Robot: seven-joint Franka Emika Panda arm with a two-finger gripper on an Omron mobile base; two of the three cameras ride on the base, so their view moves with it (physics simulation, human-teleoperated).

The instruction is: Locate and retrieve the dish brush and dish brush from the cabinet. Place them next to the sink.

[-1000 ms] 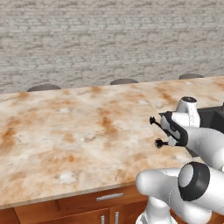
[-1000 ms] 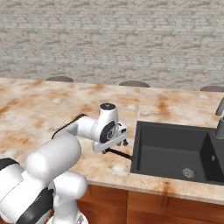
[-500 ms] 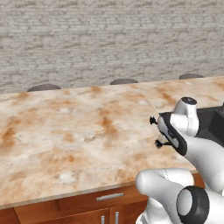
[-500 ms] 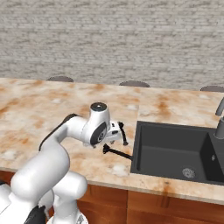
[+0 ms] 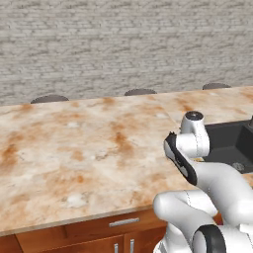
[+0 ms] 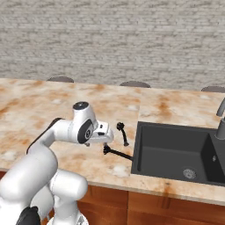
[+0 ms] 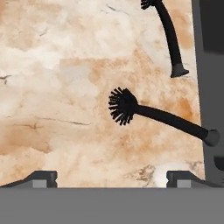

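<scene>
Two black dish brushes lie on the marble counter just left of the dark grey sink (image 6: 176, 151). The nearer dish brush (image 7: 131, 107) has its bristly head toward the counter's middle and its handle end at the sink's rim (image 7: 209, 65). The other dish brush (image 7: 168, 30) lies farther back; both show again as the near brush (image 6: 116, 152) and the far brush (image 6: 123, 133). My gripper (image 7: 111, 177) hovers open above the counter, just short of the nearer brush and holding nothing. It also shows beside the brushes as the gripper (image 6: 104, 139). The cabinet is below the counter.
A grey faucet (image 6: 219, 121) stands at the sink's right. Several round grey stool tops (image 5: 140, 92) line the counter's far edge before a brick wall. Wooden drawer fronts (image 5: 123, 222) with silver handles sit under the near edge. Bare marble stretches left of the arm.
My hand has pulled back to the left, away from the sink, leaving the nearer brush lying on the counter. The jaws stay wide apart. The brushes have not moved.
</scene>
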